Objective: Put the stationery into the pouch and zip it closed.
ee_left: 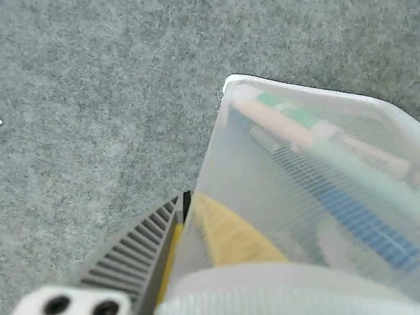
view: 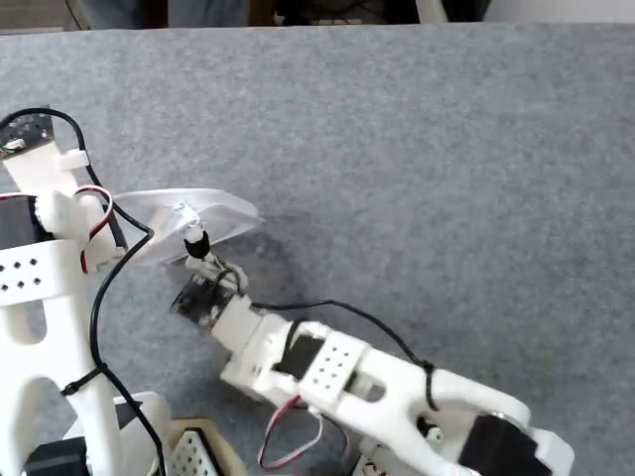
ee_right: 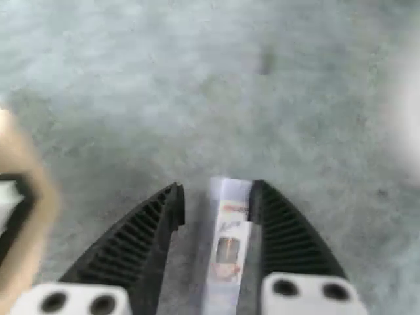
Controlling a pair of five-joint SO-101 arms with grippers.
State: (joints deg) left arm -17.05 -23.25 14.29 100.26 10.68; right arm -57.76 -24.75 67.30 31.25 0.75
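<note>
pouch (view: 203,211), translucent white, left of centre on grey table (view: 446,149); left gripper (ee_left: 187,210) clamped on its edge, apparently to steady it for loading. right gripper (view: 195,246) just near of pouch, jaws apart, white labelled piece (ee_right: 228,236) resting against one jaw, probably the next item in. left wrist view adds to high view: pens (ee_left: 315,141) already inside the pouch. zip state cannot be told.
</note>
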